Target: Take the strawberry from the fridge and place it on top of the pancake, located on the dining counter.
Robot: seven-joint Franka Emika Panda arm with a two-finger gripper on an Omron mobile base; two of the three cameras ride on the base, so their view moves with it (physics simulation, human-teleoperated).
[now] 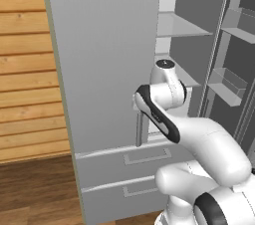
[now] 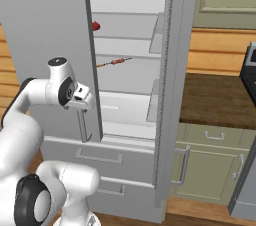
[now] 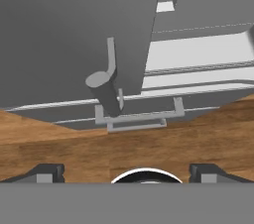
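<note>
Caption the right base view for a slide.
Fridge door ajar, strawberry on an upper shelf, tool beside the door handle.

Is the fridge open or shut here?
Open. In the right base view the fridge has its right door swung out, exposing white shelves with the strawberry on an upper one.
</note>
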